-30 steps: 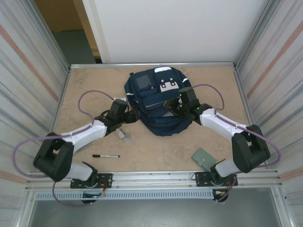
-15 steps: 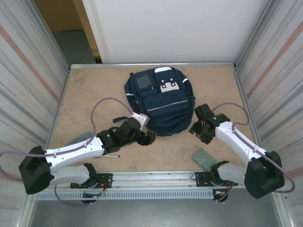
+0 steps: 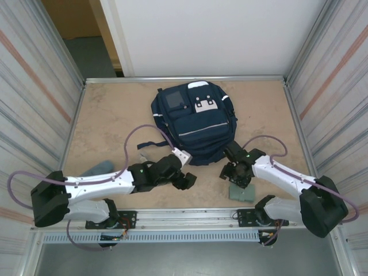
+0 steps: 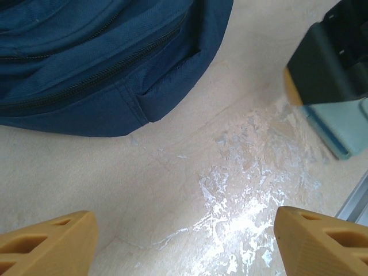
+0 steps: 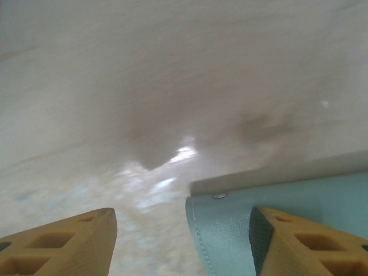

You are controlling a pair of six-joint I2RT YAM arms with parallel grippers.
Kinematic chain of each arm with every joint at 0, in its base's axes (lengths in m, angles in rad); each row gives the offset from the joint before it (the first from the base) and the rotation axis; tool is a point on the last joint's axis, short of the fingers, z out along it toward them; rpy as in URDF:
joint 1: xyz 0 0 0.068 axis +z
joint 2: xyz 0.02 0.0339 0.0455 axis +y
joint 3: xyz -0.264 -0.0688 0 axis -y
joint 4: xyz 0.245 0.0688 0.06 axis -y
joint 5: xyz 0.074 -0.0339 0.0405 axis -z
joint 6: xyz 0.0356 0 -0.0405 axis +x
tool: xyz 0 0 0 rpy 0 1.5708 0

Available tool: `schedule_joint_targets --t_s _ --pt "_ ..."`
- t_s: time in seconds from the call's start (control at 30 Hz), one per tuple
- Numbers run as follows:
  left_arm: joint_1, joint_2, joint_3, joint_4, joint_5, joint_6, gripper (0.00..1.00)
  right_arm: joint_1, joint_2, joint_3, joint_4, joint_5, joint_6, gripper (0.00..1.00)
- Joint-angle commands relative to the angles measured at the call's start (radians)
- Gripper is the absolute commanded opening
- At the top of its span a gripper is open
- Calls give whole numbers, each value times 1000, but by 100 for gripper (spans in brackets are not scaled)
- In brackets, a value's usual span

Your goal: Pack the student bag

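Observation:
The navy student bag (image 3: 192, 121) lies flat at the middle of the table, its zipped lower edge (image 4: 98, 63) at the top of the left wrist view. My left gripper (image 3: 187, 179) hovers open over bare table just in front of the bag, fingers (image 4: 52, 238) wide apart with nothing between them. My right gripper (image 3: 234, 177) is low over a flat teal case (image 3: 242, 193) near the table's front edge. It is open (image 5: 184, 241), and the case's stitched corner (image 5: 276, 224) lies between the fingers, close to the right one.
A grey-teal pouch (image 3: 99, 168) lies at the front left, partly behind the left arm. Metal walls close in both sides, and a rail (image 3: 190, 214) runs along the front edge. The right gripper's black body (image 4: 333, 63) stands close to my left gripper.
Both arms have drawn back from the bag toward the front edge. The left gripper swung right across the table in front of the bag. The right gripper dropped down onto the teal case.

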Motion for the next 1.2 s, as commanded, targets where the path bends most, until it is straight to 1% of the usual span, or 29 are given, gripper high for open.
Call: schedule_joint_targets --t_s 0.0,0.07,0.13,0.17,0.27,0.37,0.43,0.47,0.5,0.53,0.6,0.67,0.73,0.8,0.9,0.93,0.97,1.0,1.03,1.07,1.17 --pt "-5 -95 -47 -32 -8 -26 80 59 49 41 187 -73 57 62" --pt "-7 -138 -79 -23 21 -17 79 96 90 70 249 -82 51 62" --pt "-9 -173 -116 -6 44 -8 79 126 136 130 258 -95 25 62" --pt "-10 -185 -128 -4 49 -12 78 139 157 173 225 -89 19 62" --pt "-10 -196 -144 16 72 -6 79 164 158 253 12 36 43 62" --pt "-10 -160 -146 85 115 26 78 128 83 222 -58 52 24 62" --pt "-15 -111 -116 116 153 47 76 83 3 185 -112 52 33 63" --pt "-36 -71 -78 99 116 44 74 52 -43 157 -135 43 40 63" --pt "-51 -24 -27 66 98 50 75 21 -87 124 -140 22 40 63" --pt "-53 19 8 59 128 59 76 -10 -125 94 -140 -3 40 63" --pt "-52 98 55 102 191 46 75 -73 -198 16 -118 -75 31 62" --pt "-51 170 86 158 222 21 72 -124 -280 -53 -91 -143 34 59" --pt "-52 257 149 153 253 14 71 -167 -323 -100 -59 -192 5 57" --pt "-53 350 228 117 294 16 71 -208 -322 -127 -67 -193 -44 55" --pt "-52 452 303 118 350 -27 72 -246 -285 -150 -37 -226 -114 49" --pt "-50 475 323 117 370 -42 72 -247 -275 -156 -14 -240 -131 44" --pt "-48 491 335 116 385 -55 72 -246 -264 -161 11 -252 -148 36" --pt "-46 501 342 116 387 -67 73 -247 -252 -163 29 -259 -164 31" --pt "-40 513 347 113 391 -86 73 -247 -235 -162 41 -259 -181 29" --pt "-28 529 353 102 411 -111 73 -248 -214 -155 45 -261 -206 30" --pt "9 581 412 -6 499 -185 73 -247 -140 -136 59 -275 -261 32"
